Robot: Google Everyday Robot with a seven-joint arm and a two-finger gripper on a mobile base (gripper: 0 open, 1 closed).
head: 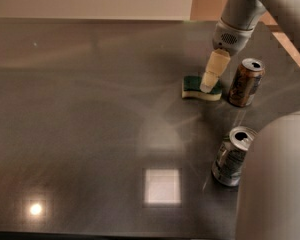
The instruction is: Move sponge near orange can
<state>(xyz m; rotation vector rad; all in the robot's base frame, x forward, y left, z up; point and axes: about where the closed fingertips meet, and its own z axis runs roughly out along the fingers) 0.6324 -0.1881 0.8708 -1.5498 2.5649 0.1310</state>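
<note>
A: Sponge?
B: The sponge (194, 88) lies flat on the dark glossy tabletop (90, 114), green side up, with the yellow foam edge facing the camera. It's at the far right of the surface.
A: Relative to the target?
B: It's just left of the orange can (246, 83), right beside it. I can't tell if they touch. The can is upright with its silver top showing.
A: Pincer?
B: The pincer (206, 86) comes down from the arm (237, 19) at top right, and its pale tip is above the right part of the sponge's green top. Whether it's spread or pinching the sponge, I can't tell from this angle.
A: Anything else?
B: A silver-grey can (232, 156) with green print stands upright, nearer the camera, well apart from the sponge. A white square reflection (162, 186) and a small light spot (35, 209) show on the near tabletop. Part of the robot's pale body (277, 184) fills the bottom right corner and overlaps that second can's right side.
</note>
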